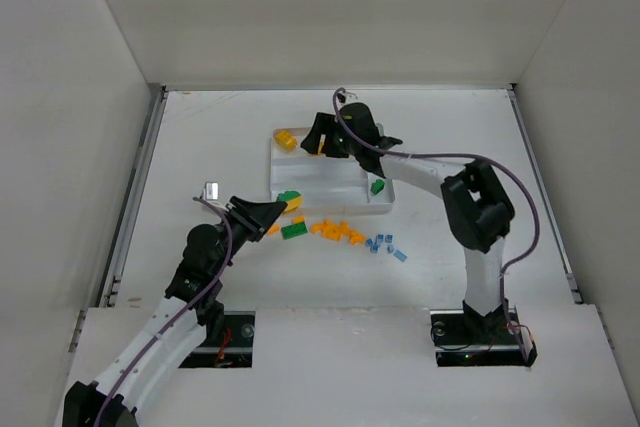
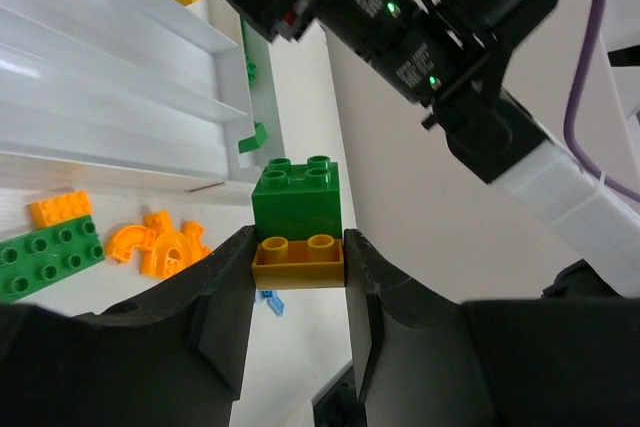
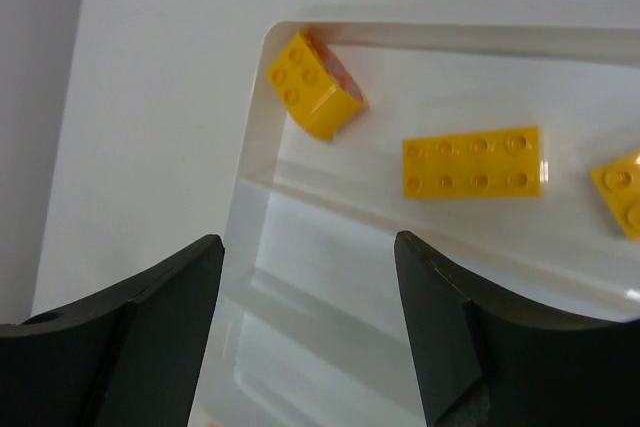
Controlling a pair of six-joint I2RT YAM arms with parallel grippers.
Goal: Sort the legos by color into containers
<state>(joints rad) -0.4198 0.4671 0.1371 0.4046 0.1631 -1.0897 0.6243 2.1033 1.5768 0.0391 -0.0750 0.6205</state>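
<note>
**Mia:** Start from the top. What do the hands do?

**Ben:** The left gripper (image 1: 275, 211) squeezes a small two-colour stack. The white tray (image 1: 272, 172) is just past its fingertips. The right gripper (image 1: 318, 137) hangs over the far part of the tray, with yellow bricks (image 1: 286, 139) just beside its fingers. Loose orange bricks (image 1: 335, 230) and blue bricks (image 1: 385, 244) lie on the table to the right of the left fingers.

**Mia:** Now the left hand's camera.

**Ben:** The fingers are clamped on a yellow brick (image 2: 297, 259). A green brick (image 2: 296, 195) is stuck on top and pokes out past the tips.

**Mia:** What could go wrong?

**Ben:** I think both could get dropped as one lump. Then one colour lands in the wrong part. Also the right arm (image 2: 440, 57) sits straight ahead of the fingers, so they could bump. A green plate (image 2: 45, 257) and orange arches (image 2: 160, 245) lie off to the left.

**Mia:** And the right hand's camera?

**Ben:** Its fingers are wide apart with nothing between them. Past the tips, a tilted brick (image 3: 315, 85) leans in the tray corner, and a flat yellow plate (image 3: 473, 162) lies beside it.
</note>
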